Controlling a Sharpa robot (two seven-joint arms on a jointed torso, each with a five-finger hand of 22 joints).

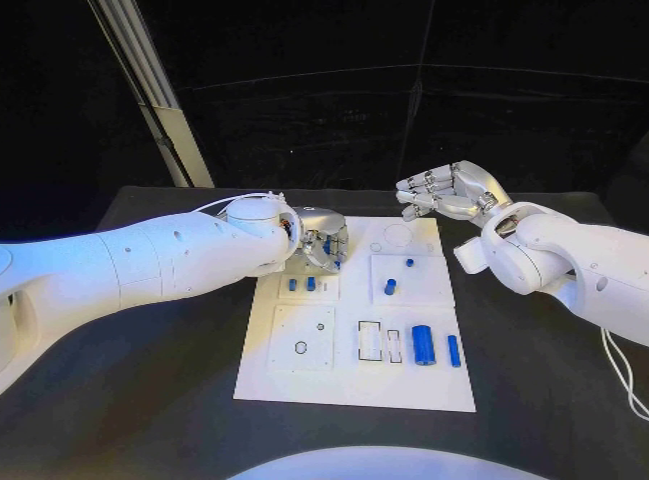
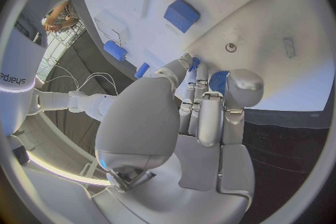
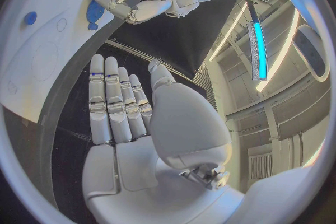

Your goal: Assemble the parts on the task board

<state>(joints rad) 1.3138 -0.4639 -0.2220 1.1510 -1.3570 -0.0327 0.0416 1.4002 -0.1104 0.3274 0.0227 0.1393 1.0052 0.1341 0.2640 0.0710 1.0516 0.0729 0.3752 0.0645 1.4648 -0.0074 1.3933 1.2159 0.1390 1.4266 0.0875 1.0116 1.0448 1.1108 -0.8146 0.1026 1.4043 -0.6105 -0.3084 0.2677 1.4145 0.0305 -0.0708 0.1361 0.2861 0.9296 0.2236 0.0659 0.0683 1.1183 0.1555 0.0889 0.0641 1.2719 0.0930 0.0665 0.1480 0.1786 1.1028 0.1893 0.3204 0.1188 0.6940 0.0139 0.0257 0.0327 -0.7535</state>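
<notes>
Left hand (image 1: 320, 243) at the task board's (image 1: 267, 375) far left area, fingers curled, apparently pinching a small blue part (image 2: 218, 80); right hand (image 1: 447, 190) raised beyond the far edge, fingers straight, holding nothing. Further parts (image 1: 424, 345) lie along the near edge.

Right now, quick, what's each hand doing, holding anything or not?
Left hand: fingers closed on a small blue part over the task board.
Right hand: open, holding nothing.
</notes>
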